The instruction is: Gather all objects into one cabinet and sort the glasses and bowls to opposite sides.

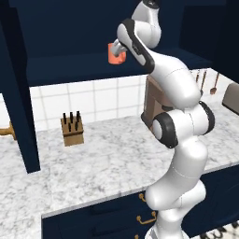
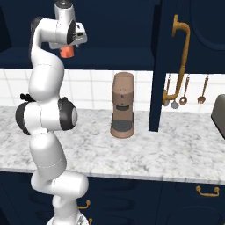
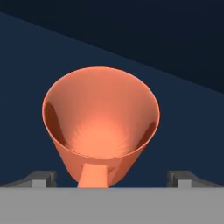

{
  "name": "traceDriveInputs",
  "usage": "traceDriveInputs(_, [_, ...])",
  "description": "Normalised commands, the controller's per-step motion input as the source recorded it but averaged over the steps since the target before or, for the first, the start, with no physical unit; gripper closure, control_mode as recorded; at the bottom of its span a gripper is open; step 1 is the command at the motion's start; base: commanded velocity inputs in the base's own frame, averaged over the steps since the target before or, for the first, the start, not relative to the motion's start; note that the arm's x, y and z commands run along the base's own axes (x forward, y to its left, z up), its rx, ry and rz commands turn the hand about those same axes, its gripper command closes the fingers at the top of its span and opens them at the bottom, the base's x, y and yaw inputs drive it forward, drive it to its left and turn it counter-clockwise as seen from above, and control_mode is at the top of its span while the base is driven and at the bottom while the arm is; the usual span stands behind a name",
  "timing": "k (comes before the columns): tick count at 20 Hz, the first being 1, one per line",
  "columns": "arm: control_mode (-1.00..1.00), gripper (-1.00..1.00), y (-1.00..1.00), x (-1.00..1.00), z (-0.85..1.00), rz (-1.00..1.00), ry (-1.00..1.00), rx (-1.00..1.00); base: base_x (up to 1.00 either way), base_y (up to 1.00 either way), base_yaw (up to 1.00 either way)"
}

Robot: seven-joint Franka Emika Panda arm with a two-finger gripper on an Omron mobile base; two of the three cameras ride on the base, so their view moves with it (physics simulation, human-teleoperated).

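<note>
Closest to the hand camera stands the orange-red cup [image 3: 101, 131], its open mouth facing the lens and its lower body sitting between the two dark finger tips of the gripper [image 3: 111, 178]. Those tips stand far apart, one at each lower side of the hand view, with a clear gap on both sides of the cup, so the jaws are spread wide and grip nothing. Behind the cup lies a dark navy surface.

From the left base view the cup [image 1: 115, 54] stands upright on a shelf of the tall dark navy cabinet [image 1: 70, 70], with the hand just beside it on its right. From the right base view the cup [image 2: 67, 52] shows just under the hand, in front of the same navy shelf.

Below the shelf runs a white tiled wall and a marble counter [image 1: 93, 163]. On the counter a wooden knife block [image 1: 72, 130] stands near the wall, and a brown coffee machine [image 2: 122, 105] stands further along it. A curved brass-orange door handle [image 2: 180, 57] sits on the open cabinet door, and utensils [image 2: 184, 90] hang on the wall beyond it. Low navy drawers with brass pulls [image 2: 206, 190] run under the counter.
</note>
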Motion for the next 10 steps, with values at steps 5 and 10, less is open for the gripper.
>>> traceDriveInputs(5, [-1.00,-1.00,0.12,-0.06,-0.33,0.00,0.19,0.00,0.00,0.00,0.00])
traceDriveInputs(10, [-1.00,1.00,0.20,0.00,-0.10,0.00,0.19,0.00,0.00,0.00,0.00])
